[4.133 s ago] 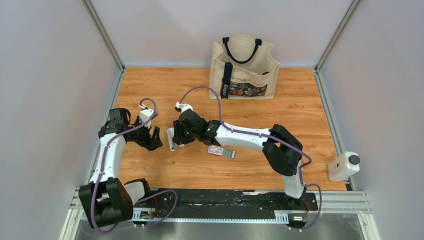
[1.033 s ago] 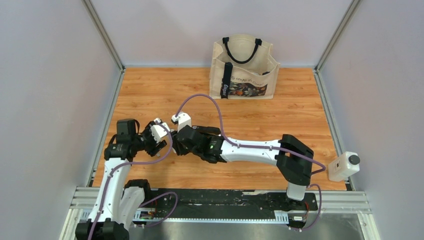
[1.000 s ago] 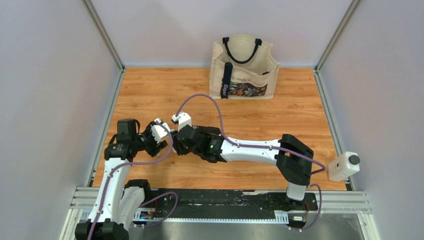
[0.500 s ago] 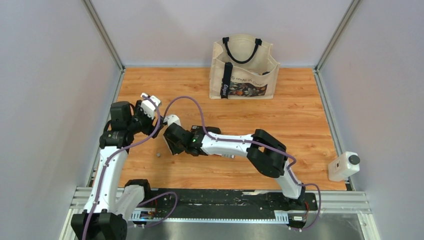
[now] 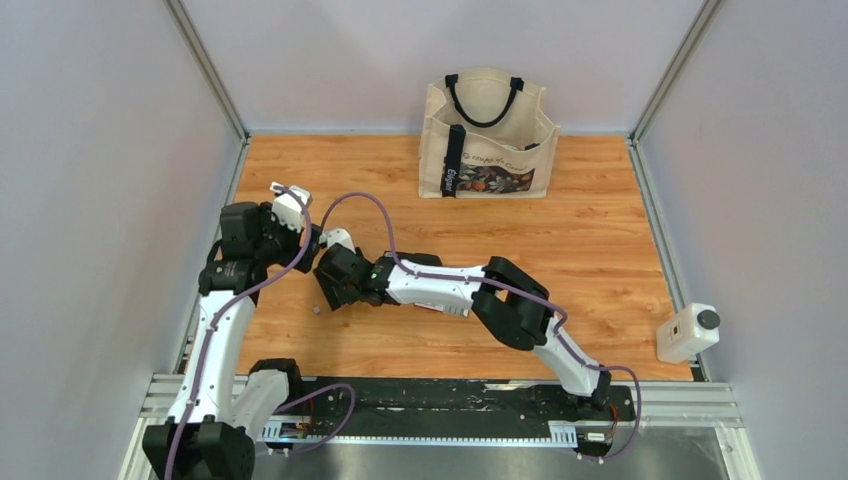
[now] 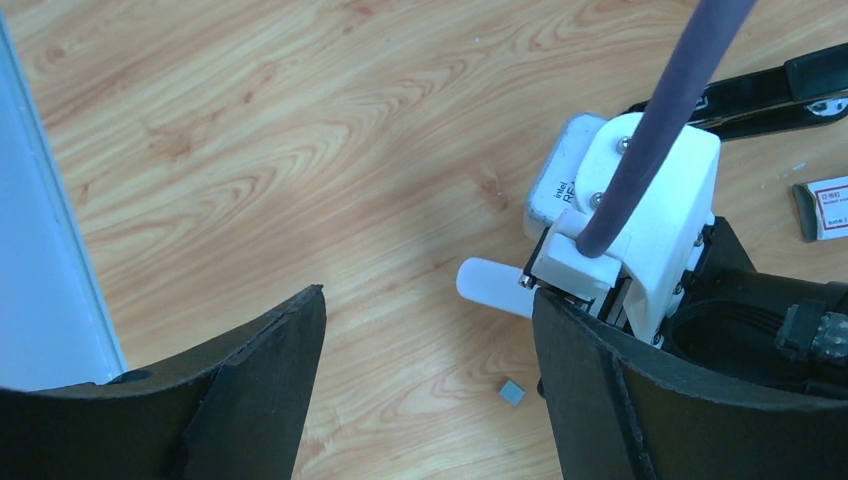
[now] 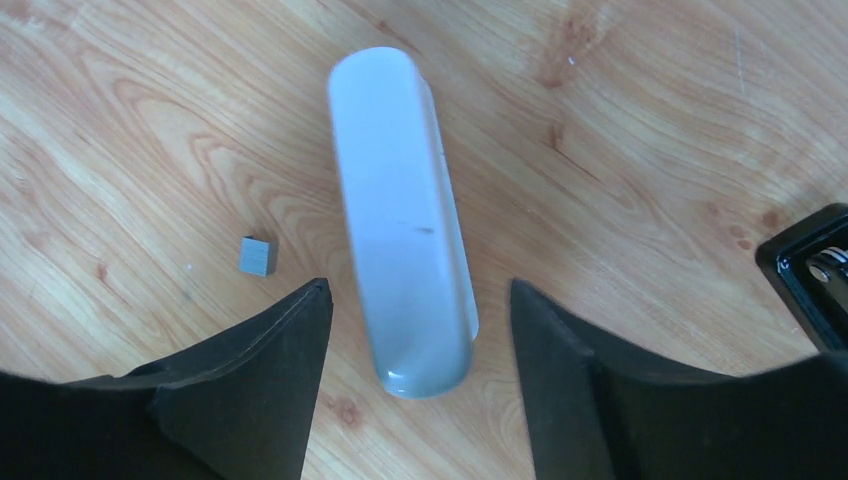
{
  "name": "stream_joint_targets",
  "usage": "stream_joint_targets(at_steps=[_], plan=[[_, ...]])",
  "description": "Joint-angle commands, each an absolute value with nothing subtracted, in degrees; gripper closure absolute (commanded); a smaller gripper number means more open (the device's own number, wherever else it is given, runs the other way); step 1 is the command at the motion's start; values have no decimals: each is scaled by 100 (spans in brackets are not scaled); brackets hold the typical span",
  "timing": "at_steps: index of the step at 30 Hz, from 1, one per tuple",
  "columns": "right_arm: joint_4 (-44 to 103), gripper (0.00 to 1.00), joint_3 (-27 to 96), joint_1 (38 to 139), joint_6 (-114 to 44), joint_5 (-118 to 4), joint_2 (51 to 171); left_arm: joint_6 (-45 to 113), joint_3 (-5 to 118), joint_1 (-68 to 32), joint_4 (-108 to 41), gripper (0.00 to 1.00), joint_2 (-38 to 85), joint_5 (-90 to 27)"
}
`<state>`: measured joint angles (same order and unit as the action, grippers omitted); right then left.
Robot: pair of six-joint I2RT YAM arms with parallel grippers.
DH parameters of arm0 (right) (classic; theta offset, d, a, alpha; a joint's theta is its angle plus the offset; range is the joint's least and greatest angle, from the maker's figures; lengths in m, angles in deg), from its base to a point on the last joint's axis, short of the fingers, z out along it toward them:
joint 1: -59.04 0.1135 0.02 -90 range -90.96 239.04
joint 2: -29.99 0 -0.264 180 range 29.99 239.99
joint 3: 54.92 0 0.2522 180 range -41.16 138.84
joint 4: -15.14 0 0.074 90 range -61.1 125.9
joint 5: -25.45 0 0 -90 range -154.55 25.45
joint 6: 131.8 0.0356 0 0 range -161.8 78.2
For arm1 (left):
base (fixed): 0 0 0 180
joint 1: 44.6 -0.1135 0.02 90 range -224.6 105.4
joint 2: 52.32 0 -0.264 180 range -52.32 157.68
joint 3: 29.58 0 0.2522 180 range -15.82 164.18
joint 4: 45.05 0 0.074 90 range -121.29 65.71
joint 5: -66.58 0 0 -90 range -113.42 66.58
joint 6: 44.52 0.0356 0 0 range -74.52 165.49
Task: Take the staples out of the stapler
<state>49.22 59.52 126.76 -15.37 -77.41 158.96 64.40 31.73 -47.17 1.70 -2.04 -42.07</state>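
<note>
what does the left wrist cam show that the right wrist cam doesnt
Only left wrist: the red-white box, and the right arm's white camera housing with its purple cable. Only right wrist: the stapler at full length; the left view catches just its tip. Both: the staples, a small grey block on the wooden table.

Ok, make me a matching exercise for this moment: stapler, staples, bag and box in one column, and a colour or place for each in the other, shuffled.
Things:
1. stapler
2. staples
3. bag
4. box

Descriptions:
A. beige with black handles, upright at the back
B. red and white, lying flat
C. small, grey, loose beside the stapler
D. pale, long, rounded ends, lying flat

Pairs: 1-D, 2-C, 3-A, 4-B
</note>
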Motion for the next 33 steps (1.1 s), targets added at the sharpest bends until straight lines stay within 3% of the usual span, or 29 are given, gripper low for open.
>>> stream_joint_targets(at_steps=[1, 10, 13, 19, 23, 33], plan=[[4912, 30, 6159, 12768, -1658, -7588, 15867, 6192, 3305, -4697, 9, 16, 111, -4311], [4481, 30, 4929, 12698, -2184, -7703, 14172, 6236, 3401, -4478, -18, 15, 428, -4109], [4568, 28, 4463, 12383, -2474, -7518, 13513, 6297, 3393, -4091, 9, 15, 524, -3933], [5069, 17, 3795, 11100, -3230, -6589, 12511, 6815, 3033, -3109, -377, 14, 753, -3275], [5508, 15, 3697, 10475, -3608, -6173, 12404, 6992, 2848, -2632, -659, 14, 1051, -3001], [6265, 15, 4137, 10483, -4443, -6200, 13106, 7132, 2901, -1955, -940, 14, 1965, -2817]])
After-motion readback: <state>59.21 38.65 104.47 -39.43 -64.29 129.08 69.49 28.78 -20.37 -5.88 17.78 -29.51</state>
